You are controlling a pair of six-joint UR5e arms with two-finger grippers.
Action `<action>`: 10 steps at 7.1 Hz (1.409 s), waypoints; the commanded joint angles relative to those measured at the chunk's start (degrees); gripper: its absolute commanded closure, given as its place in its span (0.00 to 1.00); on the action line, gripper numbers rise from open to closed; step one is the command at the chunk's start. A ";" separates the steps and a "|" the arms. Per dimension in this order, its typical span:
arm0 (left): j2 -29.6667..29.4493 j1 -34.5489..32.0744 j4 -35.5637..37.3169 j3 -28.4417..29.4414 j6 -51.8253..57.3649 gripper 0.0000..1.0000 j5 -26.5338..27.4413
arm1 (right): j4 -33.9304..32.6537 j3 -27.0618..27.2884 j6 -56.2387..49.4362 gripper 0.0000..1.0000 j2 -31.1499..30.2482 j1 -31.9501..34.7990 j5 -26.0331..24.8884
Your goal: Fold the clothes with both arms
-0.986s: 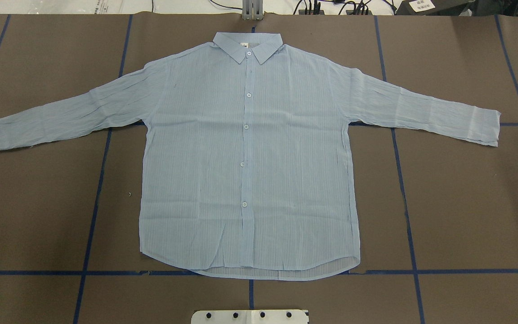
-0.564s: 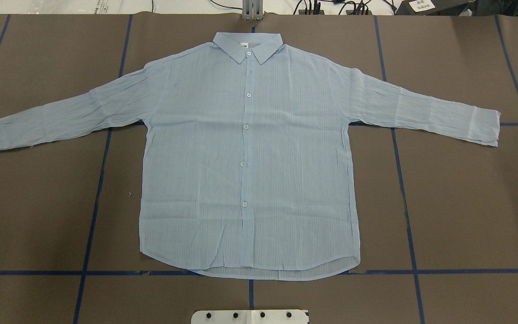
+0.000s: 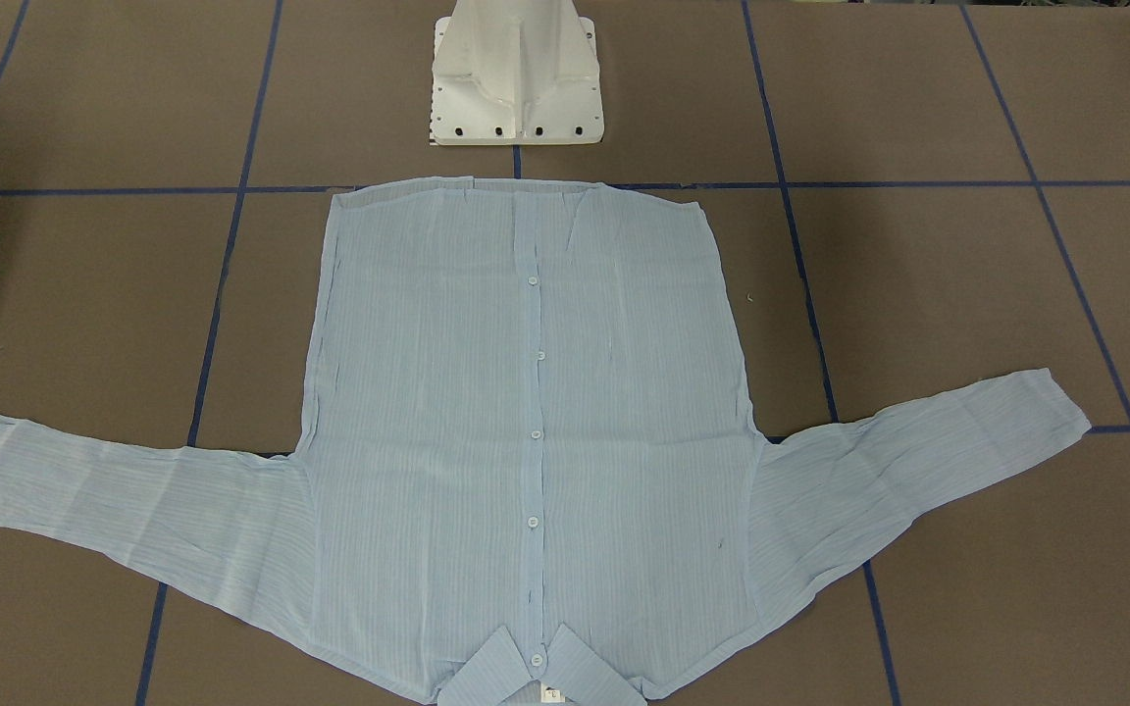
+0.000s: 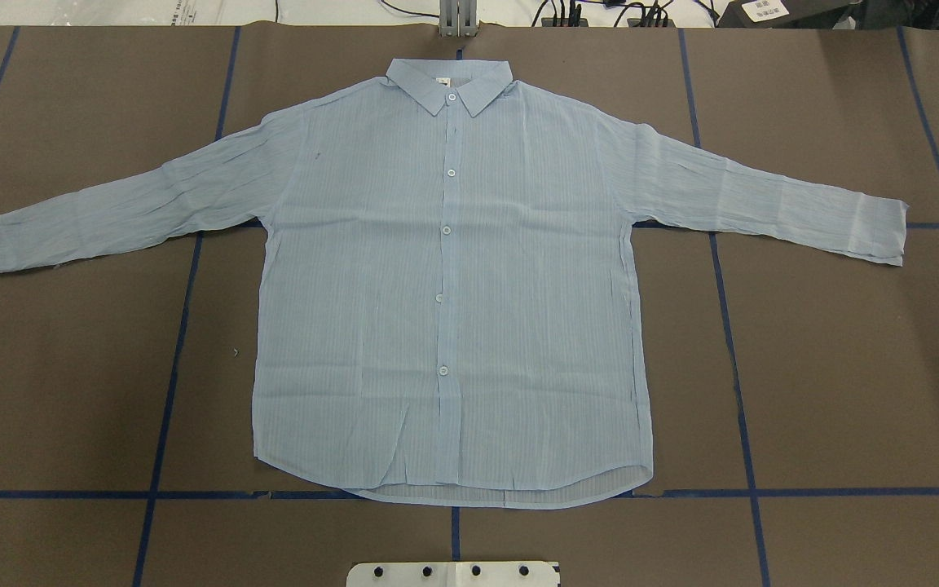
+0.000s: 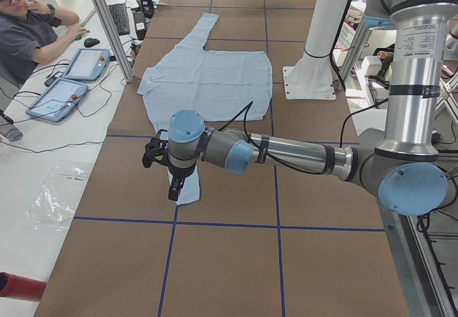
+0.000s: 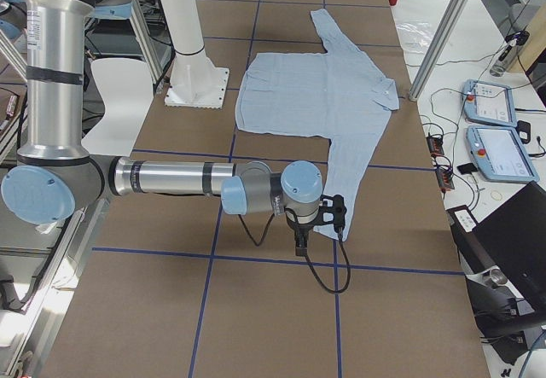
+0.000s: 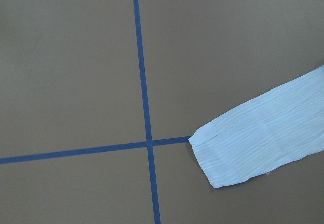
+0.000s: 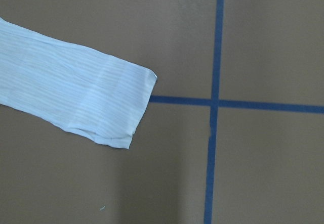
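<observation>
The pale blue striped shirt [image 4: 453, 285] lies flat and face up on the brown table, buttoned, with its collar at the far side and both sleeves spread out [image 3: 526, 412]. In the exterior left view my left gripper [image 5: 173, 194] hangs over the end of the near sleeve [image 5: 187, 188], pointing down. The exterior right view shows my right gripper [image 6: 299, 245] just beside the other sleeve's cuff [image 6: 328, 224]. Whether either gripper is open or shut, I cannot tell. Each wrist view shows a cuff [image 7: 248, 153] [image 8: 101, 107] lying on the table and no fingers.
The white pedestal base [image 3: 516, 88] stands just behind the shirt's hem. Blue tape lines [image 4: 184, 326] grid the brown table cover. A person [image 5: 28, 31] sits at a side desk with teach pendants [image 5: 61, 95]. Aluminium posts [image 5: 107, 23] stand by the table's edge.
</observation>
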 commanded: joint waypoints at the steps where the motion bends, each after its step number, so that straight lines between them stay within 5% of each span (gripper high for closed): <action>1: -1.02 0.43 -3.45 1.43 -0.99 0.01 -1.64 | 18.47 -13.87 15.05 0.00 8.09 -7.97 -0.02; 4: 0.03 0.43 -6.70 2.14 -0.82 0.01 -1.55 | 26.46 -18.92 16.80 0.00 10.84 -19.06 -15.88; 7: 0.03 0.43 -6.80 2.05 -0.90 0.01 -1.55 | 26.47 -19.28 17.24 0.00 9.36 -18.92 -12.79; 10: -0.15 0.43 -6.80 1.88 -1.08 0.01 -1.55 | 26.12 -19.20 17.24 0.11 8.56 -17.95 -10.48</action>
